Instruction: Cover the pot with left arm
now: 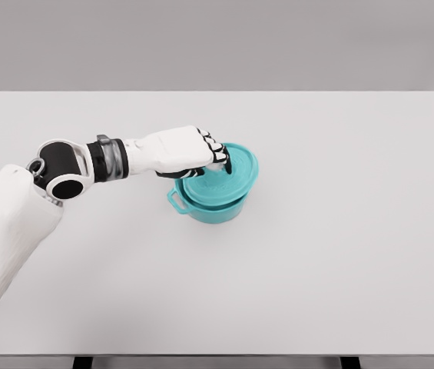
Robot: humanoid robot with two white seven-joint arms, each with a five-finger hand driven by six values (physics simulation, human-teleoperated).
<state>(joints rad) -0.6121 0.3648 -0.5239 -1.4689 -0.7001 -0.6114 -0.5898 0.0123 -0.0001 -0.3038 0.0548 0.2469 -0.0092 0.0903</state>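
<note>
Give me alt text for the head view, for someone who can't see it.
A white robot's left hand grips a teal lid that sits tilted and off-centre on a teal pot, near the middle of a white table. The arm reaches in from the lower left; no right arm is visible.

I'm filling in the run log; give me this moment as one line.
left robot hand: shut on lid | lid: tilted over teal pot, not seated | right arm: out of view

Head camera, downward over table (339,269)
</note>
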